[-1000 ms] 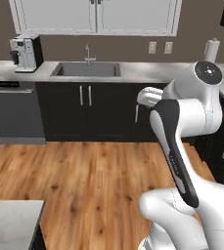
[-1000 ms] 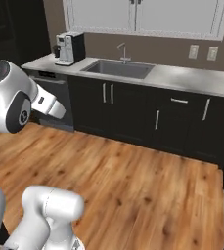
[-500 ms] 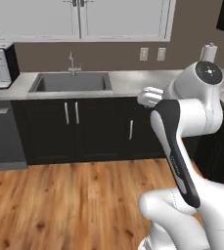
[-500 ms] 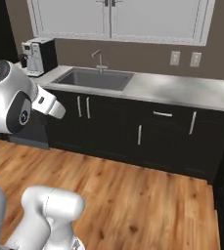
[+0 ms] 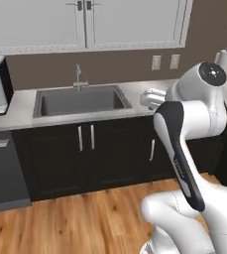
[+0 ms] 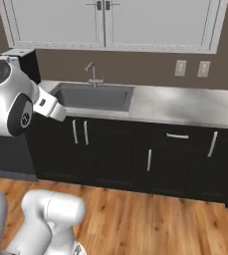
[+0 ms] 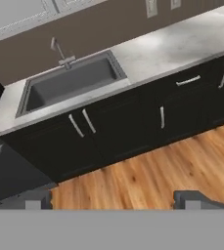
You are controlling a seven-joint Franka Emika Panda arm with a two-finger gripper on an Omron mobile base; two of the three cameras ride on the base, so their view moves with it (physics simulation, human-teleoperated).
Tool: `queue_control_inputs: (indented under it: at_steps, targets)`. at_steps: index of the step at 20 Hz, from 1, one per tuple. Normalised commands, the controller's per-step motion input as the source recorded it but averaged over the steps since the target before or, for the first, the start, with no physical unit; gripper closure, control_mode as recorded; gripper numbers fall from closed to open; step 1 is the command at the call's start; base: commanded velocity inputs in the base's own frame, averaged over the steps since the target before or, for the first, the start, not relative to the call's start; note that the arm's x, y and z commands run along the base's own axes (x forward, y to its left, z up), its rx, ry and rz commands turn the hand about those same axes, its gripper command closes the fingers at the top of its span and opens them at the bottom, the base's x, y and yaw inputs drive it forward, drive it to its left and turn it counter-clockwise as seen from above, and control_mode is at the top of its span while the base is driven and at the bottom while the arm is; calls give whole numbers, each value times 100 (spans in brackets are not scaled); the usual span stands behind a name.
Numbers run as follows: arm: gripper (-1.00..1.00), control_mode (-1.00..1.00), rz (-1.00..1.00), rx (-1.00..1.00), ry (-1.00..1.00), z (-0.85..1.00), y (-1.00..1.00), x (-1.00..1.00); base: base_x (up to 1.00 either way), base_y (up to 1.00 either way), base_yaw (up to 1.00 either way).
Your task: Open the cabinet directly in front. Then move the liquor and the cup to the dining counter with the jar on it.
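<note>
1. Here the gripper [image 7: 111, 201] was released, jaws spread wide with nothing between them, its two dark fingertips [image 7: 33, 199] hanging above the wooden floor [image 7: 147, 173].
2. The sink [image 5: 80, 100] sat at 11 o'clock in the grey bench [image 5: 135, 94], the faucet [image 5: 78, 77] upright behind it.
3. Near-black base cabinets [image 6: 110, 149] with pale handles stood below the bench.
4. White wall cabinets [image 6: 110, 22] hung at 12 o'clock, doors shut.
5. Of the task's things, none could be made out.
</note>
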Motion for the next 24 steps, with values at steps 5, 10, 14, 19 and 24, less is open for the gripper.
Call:
queue_control_inputs:
  at_steps: [5,10,14,19,24]
  targets:
    - [-100,100,0,0,0,0,0,0,72,100,-14]
    - [-100,100,0,0,0,0,0,0,-38,100,-6]
    - [-100,100,0,0,0,0,0,0,-100,97,0]
    - [-100,100,0,0,0,0,0,0,-68,100,0]
    - [-100,100,0,0,0,0,0,0,-38,100,-2]
